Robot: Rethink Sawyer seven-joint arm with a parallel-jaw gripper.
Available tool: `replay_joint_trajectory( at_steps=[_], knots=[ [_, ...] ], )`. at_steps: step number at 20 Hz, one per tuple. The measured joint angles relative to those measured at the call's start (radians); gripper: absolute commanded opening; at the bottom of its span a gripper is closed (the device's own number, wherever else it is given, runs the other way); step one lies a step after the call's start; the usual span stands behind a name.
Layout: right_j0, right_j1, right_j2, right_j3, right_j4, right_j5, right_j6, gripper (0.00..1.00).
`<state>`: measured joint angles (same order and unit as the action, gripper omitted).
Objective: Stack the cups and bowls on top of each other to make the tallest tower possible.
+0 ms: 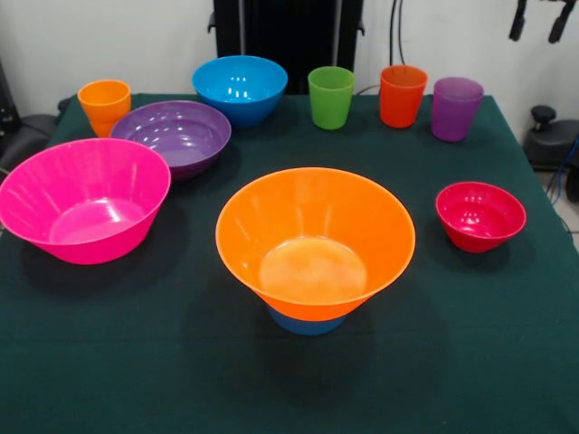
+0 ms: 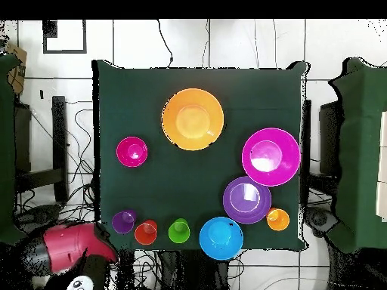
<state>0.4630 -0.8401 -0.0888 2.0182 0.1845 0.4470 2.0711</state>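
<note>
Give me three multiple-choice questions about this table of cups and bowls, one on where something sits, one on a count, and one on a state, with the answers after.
1. What does the large orange bowl rest on?
A. the bare table
B. a small light-blue bowl
C. the large pink bowl

2. How many cups stand in the far row with the medium blue bowl?
A. two
B. six
C. four

3. What is inside the large orange bowl?
A. nothing
B. the red-orange cup
C. the small red bowl

Answers:
1 B, blue shows beneath its base.
2 C, yellow-orange cup, green cup, red-orange and purple cup.
3 A, its inside shows only its own orange floor.
</note>
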Motion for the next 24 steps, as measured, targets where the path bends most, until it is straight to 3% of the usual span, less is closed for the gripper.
replay_joint_trajectory(
  at_steps=[8, 24],
  knots=[
    [0.049, 0.005, 0.002, 0.029, 0.000, -0.022, 0.000, 1.00],
    [-0.001, 0.082, 0.006, 0.139, -0.011, -0.265, 0.000, 1.00]
  ],
)
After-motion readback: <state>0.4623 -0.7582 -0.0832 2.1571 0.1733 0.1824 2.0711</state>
